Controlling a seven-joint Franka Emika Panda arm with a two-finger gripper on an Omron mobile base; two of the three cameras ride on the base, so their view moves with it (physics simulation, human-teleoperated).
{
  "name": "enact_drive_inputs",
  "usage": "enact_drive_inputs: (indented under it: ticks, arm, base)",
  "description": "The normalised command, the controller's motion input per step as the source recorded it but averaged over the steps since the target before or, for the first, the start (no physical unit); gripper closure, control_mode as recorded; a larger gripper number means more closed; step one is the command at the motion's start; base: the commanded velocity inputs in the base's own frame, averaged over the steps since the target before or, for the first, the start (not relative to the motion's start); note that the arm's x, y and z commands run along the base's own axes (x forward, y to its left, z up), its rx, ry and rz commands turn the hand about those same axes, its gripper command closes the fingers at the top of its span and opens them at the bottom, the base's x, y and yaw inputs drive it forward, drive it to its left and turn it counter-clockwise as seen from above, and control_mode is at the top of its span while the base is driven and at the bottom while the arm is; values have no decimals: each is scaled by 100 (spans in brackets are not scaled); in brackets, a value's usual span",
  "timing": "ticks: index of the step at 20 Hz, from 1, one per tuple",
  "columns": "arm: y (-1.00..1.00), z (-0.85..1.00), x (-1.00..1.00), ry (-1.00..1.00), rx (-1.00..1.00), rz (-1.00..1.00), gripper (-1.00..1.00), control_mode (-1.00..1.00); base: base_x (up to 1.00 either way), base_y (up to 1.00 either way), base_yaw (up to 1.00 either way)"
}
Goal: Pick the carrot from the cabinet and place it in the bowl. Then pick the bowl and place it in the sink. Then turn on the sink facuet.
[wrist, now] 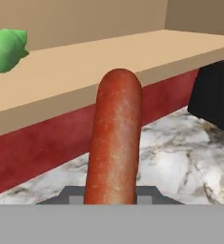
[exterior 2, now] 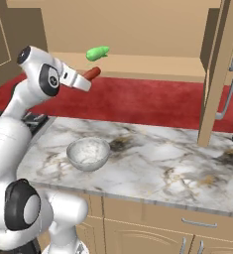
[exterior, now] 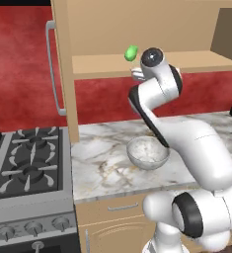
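Hand view puts the short orange-red carrot (wrist: 114,138) dead centre, matte and faintly speckled, its rounded tip pointing away from the camera. Over on the right base view the claw (exterior 2: 86,79) is clenched on that carrot, holding it in the air just below the front edge of the plain tan wooden cabinet shelf (exterior 2: 152,67). Up on that shelf sits a glossy green rounded vegetable (exterior 2: 97,53). Down below, well apart from the carrot, the round shallow bowl (exterior 2: 88,154), speckled white-grey inside, stands upright on the veined white-grey marble counter (exterior 2: 162,163). Left base view shows the cabinet door's long grey metal bar handle (exterior: 50,69).
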Motion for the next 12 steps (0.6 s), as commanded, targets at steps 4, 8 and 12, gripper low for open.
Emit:
enact_drive_inputs:
  ticks: [4,8,12]
  arm:
    - [-12,-36,-100,9,0,-10,100,-100]
    - [-2,-70,-76,11,-4,-5,100,-100]
    - [0,-90,-27,12,-4,0,100,-100]
  base:
    - [0,0,0]
    - [0,0,0]
    - [0,0,0]
